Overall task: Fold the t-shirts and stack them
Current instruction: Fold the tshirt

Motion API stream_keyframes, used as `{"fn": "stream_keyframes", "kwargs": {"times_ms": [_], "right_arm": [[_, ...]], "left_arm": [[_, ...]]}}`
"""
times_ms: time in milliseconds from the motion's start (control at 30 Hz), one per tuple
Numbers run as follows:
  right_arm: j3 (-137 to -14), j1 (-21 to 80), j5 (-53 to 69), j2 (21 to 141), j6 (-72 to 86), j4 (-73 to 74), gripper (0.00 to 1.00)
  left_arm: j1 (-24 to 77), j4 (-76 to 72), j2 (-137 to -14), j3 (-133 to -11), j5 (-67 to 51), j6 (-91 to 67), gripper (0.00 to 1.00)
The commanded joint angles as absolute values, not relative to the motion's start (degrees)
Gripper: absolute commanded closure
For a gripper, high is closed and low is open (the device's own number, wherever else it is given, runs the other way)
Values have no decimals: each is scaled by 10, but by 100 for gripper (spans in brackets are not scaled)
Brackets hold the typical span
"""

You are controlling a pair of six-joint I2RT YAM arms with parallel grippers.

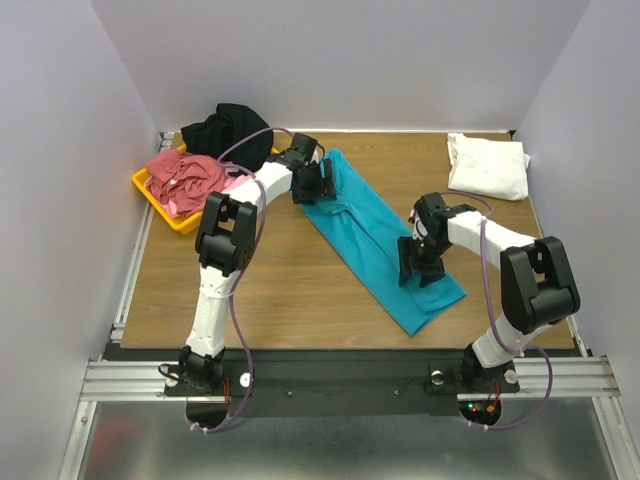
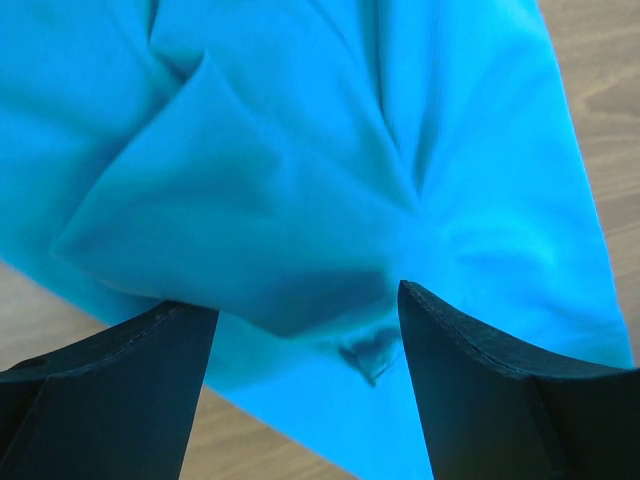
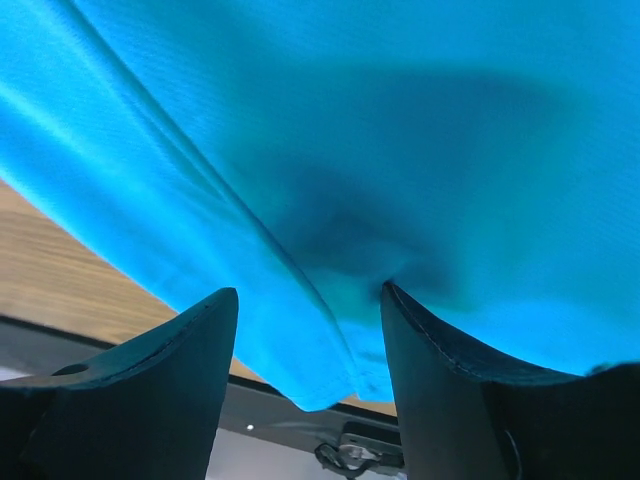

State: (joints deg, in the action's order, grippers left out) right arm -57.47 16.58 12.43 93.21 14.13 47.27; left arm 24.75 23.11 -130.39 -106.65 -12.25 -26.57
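Near the right part of the front edge of the wooden worktop (image 1: pixel 280 290), the right gripper (image 1: pixel 415 268) (image 3: pixel 310 295) stands over the near end of the teal t-shirt (image 1: pixel 370 235) (image 3: pixel 400 120). Its two black fingers (image 3: pixel 150 390) are spread apart, one on each side of the cloth's hem. The cloth between them is not pinched. In the right wrist view, the hem runs down between the fingertips, with bare wood to its left.

The teal t-shirt lies flat as a long narrow strip. It runs diagonally from near the front right of the worktop toward the middle of the far edge.

At the far end of the strip, the left gripper (image 1: pixel 310 188) (image 2: pixel 305 305) points down onto the cloth. Its fingers are also wide apart. A loose fold of teal cloth (image 2: pixel 300 150) sits just ahead of the gap, and nothing is clamped.

Toward the far left corner, a yellow tray (image 1: pixel 143 183) holds a crumpled dusty red t-shirt (image 1: pixel 185 172), with a pink t-shirt (image 1: pixel 236 183) at its right side, beside the left arm. The black t-shirt (image 1: pixel 225 125) is heaped in the far right part of the tray, against the back wall. The white t-shirt (image 1: pixel 490 165) lies folded in the far right corner, well apart from the teal one.
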Motion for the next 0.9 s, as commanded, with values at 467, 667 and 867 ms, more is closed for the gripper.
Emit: {"fn": "stream_keyframes", "kwargs": {"times_ms": [467,667,867], "right_arm": [[-582,186,322,982,115,432,37],[-639,217,330,1021,109,429,37],[-705,248,341,1082,108,428,37]], "left_arm": [[252,222,-1426,-1222,-169,-252,17],[253,200,-1459,-1280,-205,-265,17],[253,150,-1477,-1288,-245,-284,17]]}}
